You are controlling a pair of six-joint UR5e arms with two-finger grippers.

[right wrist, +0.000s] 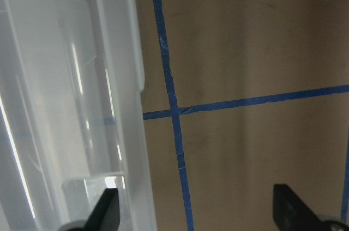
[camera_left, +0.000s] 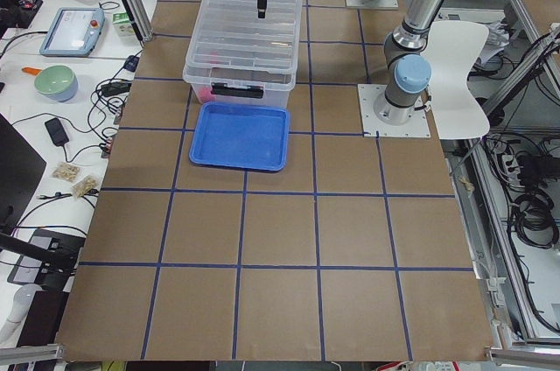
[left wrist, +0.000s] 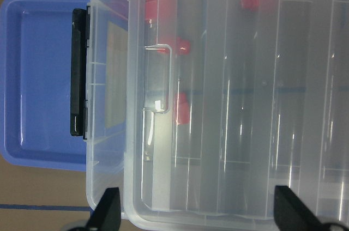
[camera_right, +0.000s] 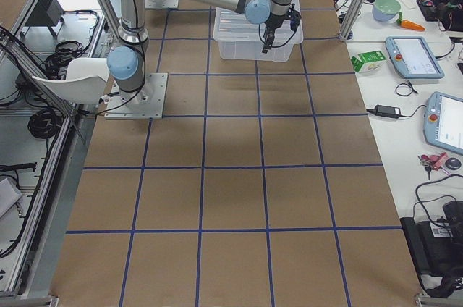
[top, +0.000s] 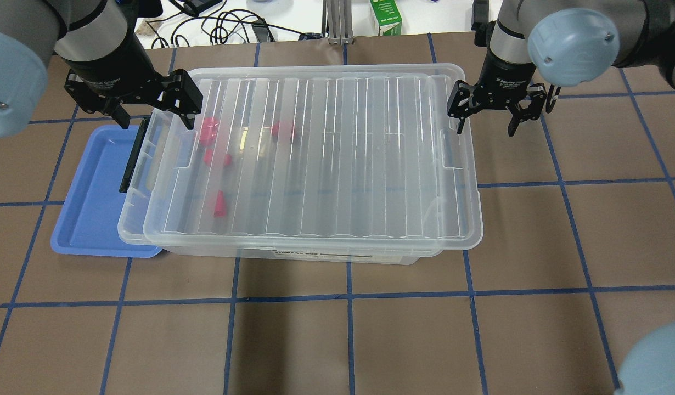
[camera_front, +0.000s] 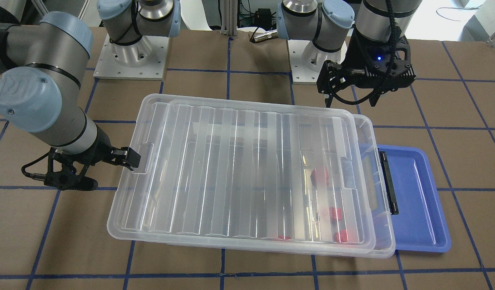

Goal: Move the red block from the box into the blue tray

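The box (top: 315,164) is a clear bin in the middle of the table. Its ribbed lid (top: 370,99) lies on top, slid toward my right. Several red blocks (top: 208,130) lie inside near the left end, seen through the lid (camera_front: 320,176) (left wrist: 181,108). The blue tray (top: 90,197) (camera_front: 416,201) is empty and sits against the box's left end, by the black latch (top: 131,159). My left gripper (top: 151,107) (left wrist: 199,214) is open and empty above the box's far left corner. My right gripper (top: 487,120) (camera_front: 98,171) is open and empty, just off the box's right end.
The brown table (top: 348,329) has blue tape grid lines. The arm bases (camera_front: 130,52) stand on the near side of the box. A green carton (top: 386,16) and cables lie beyond the far edge. In the right wrist view the box's rim (right wrist: 117,51) is at the left.
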